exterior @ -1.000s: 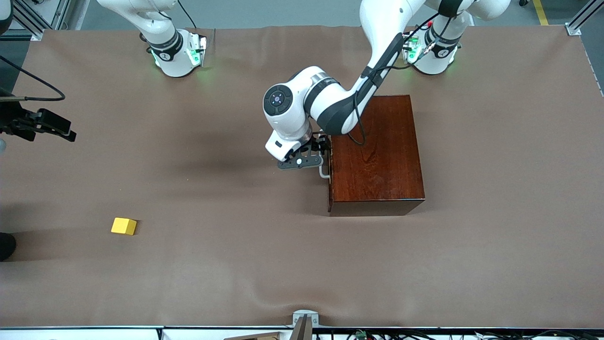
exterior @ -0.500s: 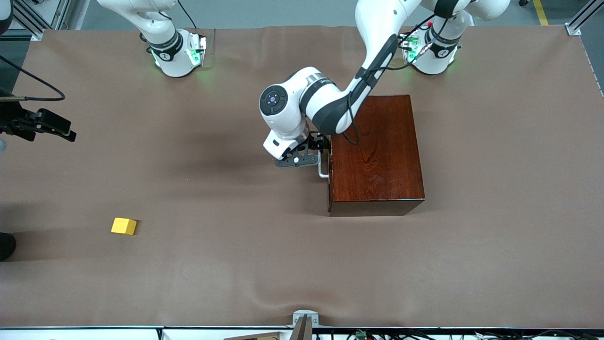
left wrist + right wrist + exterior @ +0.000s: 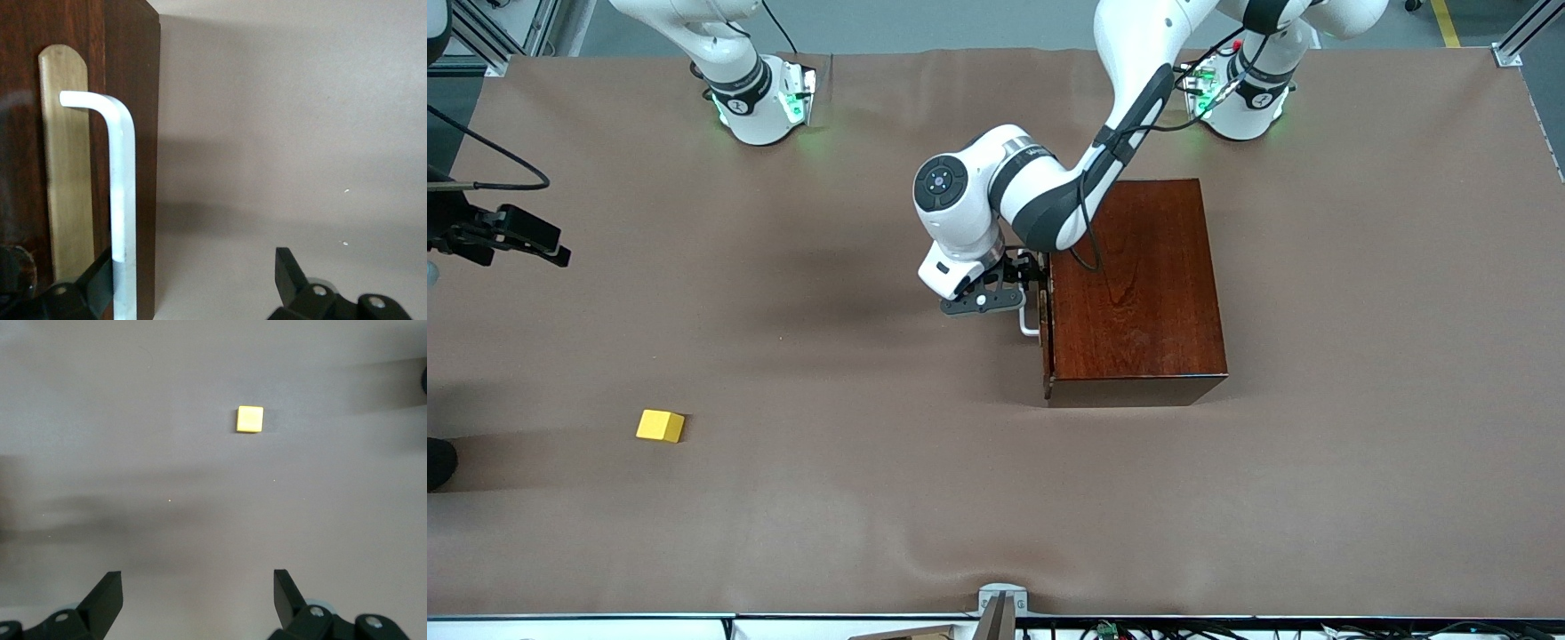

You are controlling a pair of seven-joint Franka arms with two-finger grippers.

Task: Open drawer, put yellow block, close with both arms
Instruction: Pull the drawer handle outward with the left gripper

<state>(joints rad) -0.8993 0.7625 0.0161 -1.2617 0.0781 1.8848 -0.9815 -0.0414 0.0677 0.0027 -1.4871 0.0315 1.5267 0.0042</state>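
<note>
Small bright yellow block [image 3: 660, 426], plain-faced cube on brown table [image 3: 871, 498]

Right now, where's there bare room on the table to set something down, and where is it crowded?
Bare brown cloth lies between the yellow block and the wooden box, and all along the edge nearest the front camera. It is crowded at the drawer front, where the left gripper sits at the white handle. The right gripper hangs open over bare cloth.
</note>
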